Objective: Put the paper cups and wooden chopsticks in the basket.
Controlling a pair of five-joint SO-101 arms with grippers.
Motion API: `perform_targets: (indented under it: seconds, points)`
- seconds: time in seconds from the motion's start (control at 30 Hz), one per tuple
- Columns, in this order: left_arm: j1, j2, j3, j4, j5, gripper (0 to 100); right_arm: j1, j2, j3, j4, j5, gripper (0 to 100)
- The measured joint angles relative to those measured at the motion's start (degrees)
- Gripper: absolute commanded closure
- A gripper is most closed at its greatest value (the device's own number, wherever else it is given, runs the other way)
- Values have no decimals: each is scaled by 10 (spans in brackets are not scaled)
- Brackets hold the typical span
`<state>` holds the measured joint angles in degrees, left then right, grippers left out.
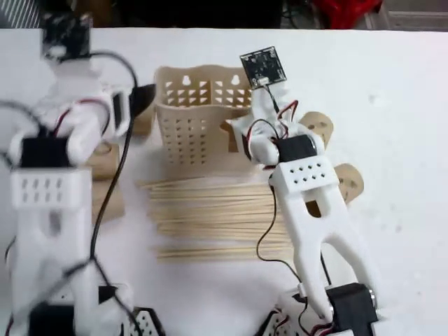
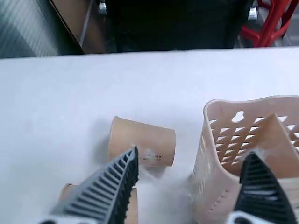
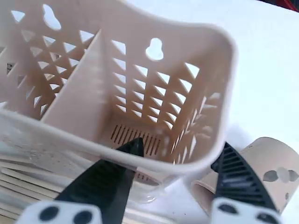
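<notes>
1. Wooden chopsticks: a loose pile lies flat on the white table, between the two arms and on the near side of the basket. The pile's far edge lies at the foot of the basket.
2. Nearer right cup: a paper cup lying on the table just beside the right arm's white link, outside the basket.
3. Farther right cup: a paper cup lying on the table just beyond the first one, near the basket's right wall. In the right wrist view it lies on its side, close to the gripper's outer finger.
4. Right gripper: positioned at the basket's near right corner. The fingers are spread wide and hold nothing. The basket's rim and wall show between them. Contact with the wall cannot be determined.
5. Basket: stands upright on the table, beyond the chopsticks. The walls are perforated, and an inner partition divides it into compartments.
6. Left gripper: positioned above the table at the basket's left side. The fingers are wide apart and hold nothing.
7. Left cup: a paper cup lying on its side on the table, near the basket's left wall but apart from it.
8. Second left cup: it is partly hidden beneath one finger of the left gripper.
</notes>
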<state>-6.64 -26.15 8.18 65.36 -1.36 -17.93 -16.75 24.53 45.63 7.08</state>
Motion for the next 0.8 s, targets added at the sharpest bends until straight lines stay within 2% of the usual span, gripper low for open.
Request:
perform_targets:
  seconds: [0.23,0.3,0.4,0.5,0.63,0.8]
  points:
    - [5,255,-142,18,4,663,0,-1,14,-16,0,757]
    - [10,320,-186,32,4,706,0,-2,27,-30,0,757]
    - [14,396,-260,62,5,836,0,-2,34,-41,0,758]
    - [27,440,-333,93,4,924,1,-2,36,-44,0,758]
    - [33,490,-408,113,4,932,1,-11,34,-49,-1,756]
    - [35,505,-442,124,4,934,24,-31,34,-47,0,757]
